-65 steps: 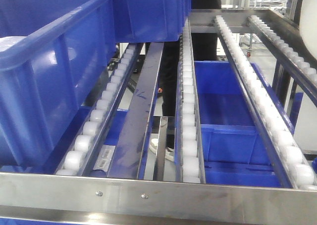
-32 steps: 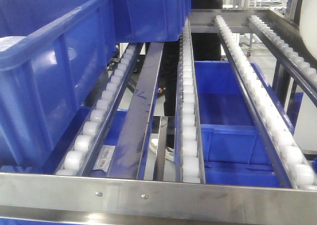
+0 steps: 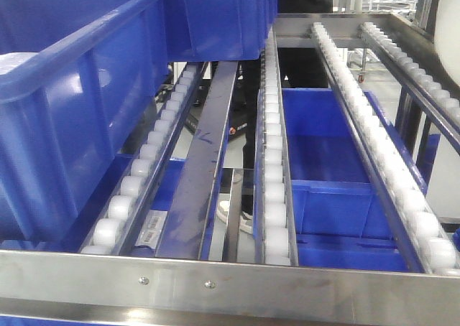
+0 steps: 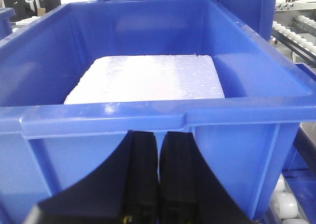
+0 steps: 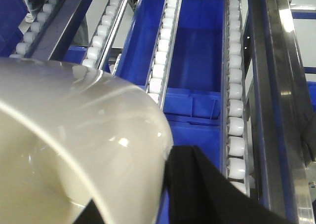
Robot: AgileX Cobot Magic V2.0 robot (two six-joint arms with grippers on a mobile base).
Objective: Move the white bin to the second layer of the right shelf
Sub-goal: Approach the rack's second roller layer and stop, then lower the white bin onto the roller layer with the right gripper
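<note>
My right gripper (image 5: 170, 194) is clamped on the smooth cream-white plastic bin (image 5: 74, 150): one black finger (image 5: 197, 184) lies against its outer wall, the other is hidden behind that wall, and the tub fills the lower left of my right wrist view. It hangs above the stainless steel shelf level of sloped rails lined with small white rollers (image 5: 236, 91), not resting on them as far as I can tell. Through the rails, lower down, sits an open blue rectangular plastic crate (image 5: 192, 46). From the front view the same roller level (image 3: 273, 161) runs back from a steel front bar with screws (image 3: 215, 279), with two big blue crates (image 3: 79, 103) parked on its left side. My left gripper (image 4: 159, 169) has its two black fingers pressed together on nothing, just before the rim of a blue crate (image 4: 237, 115) that holds a flat white foam slab (image 4: 148, 78).
</note>
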